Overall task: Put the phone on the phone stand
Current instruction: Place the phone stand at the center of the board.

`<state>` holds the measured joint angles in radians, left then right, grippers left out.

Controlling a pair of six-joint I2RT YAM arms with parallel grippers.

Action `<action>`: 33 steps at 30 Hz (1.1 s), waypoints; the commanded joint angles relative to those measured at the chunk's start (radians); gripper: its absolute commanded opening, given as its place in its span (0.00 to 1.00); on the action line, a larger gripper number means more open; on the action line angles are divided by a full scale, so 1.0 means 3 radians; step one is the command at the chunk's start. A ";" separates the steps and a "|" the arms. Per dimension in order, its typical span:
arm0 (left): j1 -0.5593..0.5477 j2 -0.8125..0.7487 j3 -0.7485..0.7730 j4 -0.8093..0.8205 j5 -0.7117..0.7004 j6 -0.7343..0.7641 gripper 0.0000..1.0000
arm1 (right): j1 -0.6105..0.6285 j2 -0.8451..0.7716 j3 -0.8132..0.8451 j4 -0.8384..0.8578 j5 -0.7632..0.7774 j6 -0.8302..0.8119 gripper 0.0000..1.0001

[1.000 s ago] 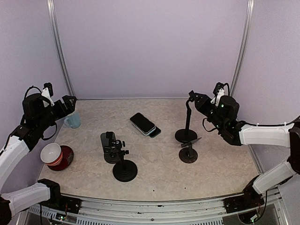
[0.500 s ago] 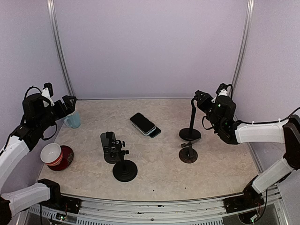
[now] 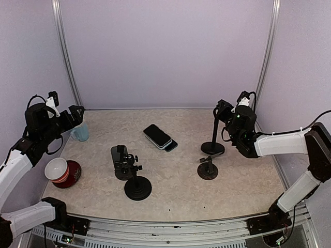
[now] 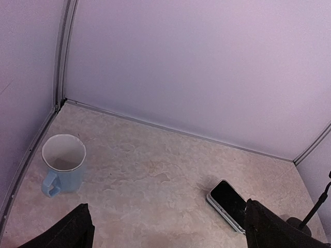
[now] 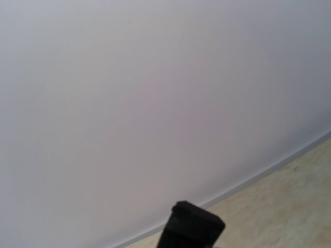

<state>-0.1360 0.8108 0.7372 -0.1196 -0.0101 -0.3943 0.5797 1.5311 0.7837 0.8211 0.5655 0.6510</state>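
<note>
— Top external, item count on the worktop (image 3: 176, 204)?

— One phone (image 3: 157, 135), face up, lying on a darker flat item I cannot identify. Four black stands: tall stand (image 3: 212, 148) toward the right edge, low stand (image 3: 208, 170) just in front of it, clamp stand (image 3: 119, 155) and ball-head stand (image 3: 137, 190) left of centre. Two cups: blue mug (image 3: 80, 133) in the far left corner, red and white cup (image 3: 62, 171) at the left edge.

— Phone versus fingers?

— Phone sits mid-worktop toward the far edge, well apart from both grippers. Left gripper (image 3: 77, 114) hangs near the blue mug, fingers (image 4: 77, 230) spread wide, nothing between them. Right gripper (image 3: 221, 109) pinches the top of the upright tall stand; the phone lies to its left.
</note>
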 commanded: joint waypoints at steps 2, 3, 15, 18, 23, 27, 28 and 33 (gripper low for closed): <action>0.0025 -0.0007 -0.0029 0.0092 0.0024 -0.0001 0.99 | 0.0020 -0.0205 0.0045 0.0021 0.0138 -0.0364 0.13; 0.0024 -0.0005 -0.0029 0.0094 0.0020 -0.0003 0.99 | 0.0021 -0.0234 0.0063 0.0011 0.0119 -0.0378 0.13; 0.0024 -0.0008 -0.0029 0.0089 0.0026 0.0001 0.99 | 0.0011 -0.0134 -0.0230 0.0156 0.0277 -0.0344 0.15; 0.0024 -0.0013 -0.0029 0.0087 0.0021 0.0003 0.99 | 0.0011 -0.0139 -0.0327 0.0164 0.0270 -0.0244 0.17; 0.0025 -0.0020 -0.0029 0.0087 0.0019 0.0006 0.99 | 0.0010 -0.0306 -0.0541 0.0061 0.0193 0.0009 0.27; 0.0024 -0.0019 -0.0029 0.0088 0.0021 0.0005 0.99 | 0.0011 -0.0539 -0.0623 -0.0192 0.0094 0.0083 0.50; 0.0028 -0.0018 -0.0029 0.0089 0.0026 0.0005 0.99 | 0.0011 -0.0611 -0.0619 -0.0294 0.0069 0.0089 0.57; 0.0026 -0.0017 -0.0029 0.0092 0.0034 0.0005 0.99 | 0.0011 -0.0975 -0.0532 -0.0878 -0.0163 0.0021 0.78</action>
<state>-0.1360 0.8108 0.7372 -0.1196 -0.0071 -0.3939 0.5797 1.3266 0.6022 0.6949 0.5808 0.6586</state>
